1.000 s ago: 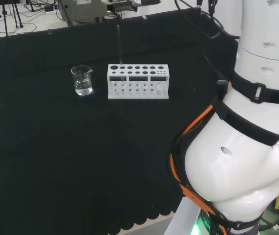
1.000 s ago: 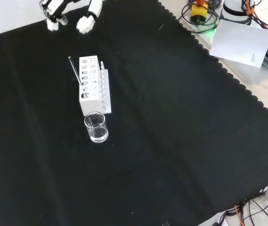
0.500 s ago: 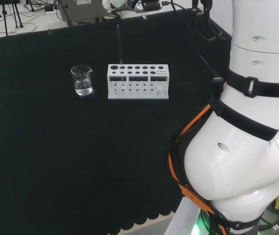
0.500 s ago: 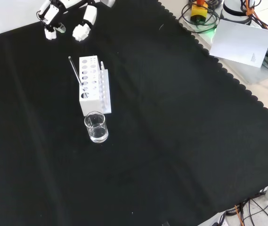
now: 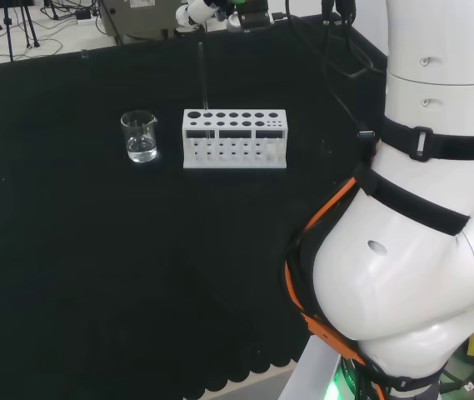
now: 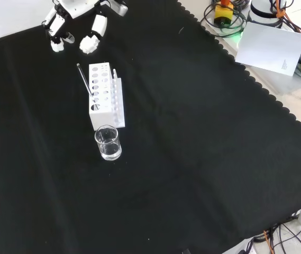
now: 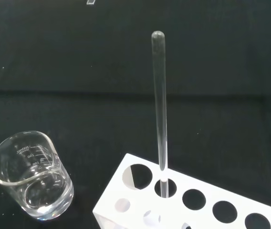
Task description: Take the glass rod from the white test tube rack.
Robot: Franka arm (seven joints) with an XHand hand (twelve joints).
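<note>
Black cloth (image 6: 203, 159) covers the whole bench, its scalloped edge running along the right side of the front view. Going left to right in the head view, a small clear glass beaker (image 5: 139, 137) stands first, with a little clear liquid at its bottom; just to its right, not touching it, sits the white test tube rack (image 5: 235, 138), a long block with rows of round holes in its top. The glass rod (image 5: 203, 83) stands upright in a hole near the rack's left end, the end closest to the beaker, and rises well above the rack. To the right of these, the robot arm's large white links (image 5: 420, 208) stand close to the camera. In the front view the hand (image 6: 79, 21), black and white, hangs at the top left above the cloth, beyond the far end of the rack and apart from the rod; its fingers (image 6: 93, 34) point down, relaxed and spread, holding nothing. The wrist view shows the rod's rounded tip and its lower end passing through the second hole of the rack's outer row. Faint white measuring marks and small print show on the beaker's wall, too small to read.
</note>
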